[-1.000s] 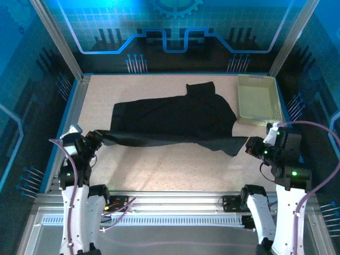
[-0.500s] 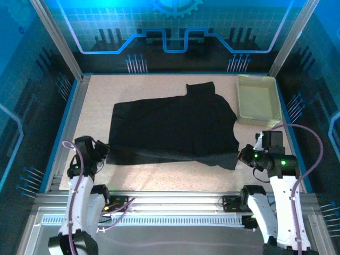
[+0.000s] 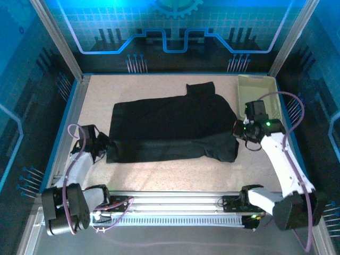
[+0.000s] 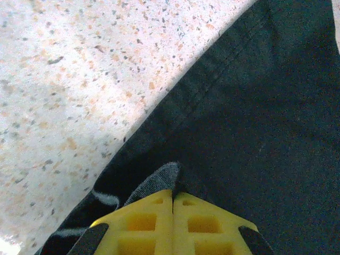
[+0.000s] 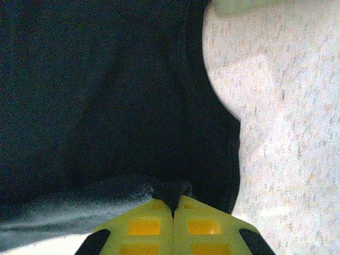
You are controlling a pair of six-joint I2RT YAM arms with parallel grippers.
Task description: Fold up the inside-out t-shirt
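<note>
Two grippers hold the plain black soft fabric t-shirt (image 3: 170, 125), one at each end of its near edge. The shirt lies spread flat across the middle of the speckled beige table (image 3: 159, 172), its long side running left to right; one short sleeve (image 3: 200, 88) points toward the far wall. The left gripper (image 3: 103, 146) sits low at the shirt's near left corner. In the left wrist view its yellow plastic fingers (image 4: 143, 220) are pressed together, with a small bunch of the dark cloth (image 4: 255, 106) pinched up between the tips. A stitched hem runs diagonally away from them, with bare tabletop (image 4: 79, 64) beside it. The right gripper (image 3: 237, 132) is at the shirt's right edge, just beside the pale yellow-green plastic basket (image 3: 249, 85), which stands in the far right corner of the table. The right arm crosses in front of part of the basket. In the right wrist view the yellow fingers (image 5: 204, 226) are likewise closed tip to tip on a raised fold of the black fabric (image 5: 106, 79); the shirt's curved edge meets the speckled surface (image 5: 287, 133) to the right, and a corner of the basket (image 5: 239, 5) shows at the top.
</note>
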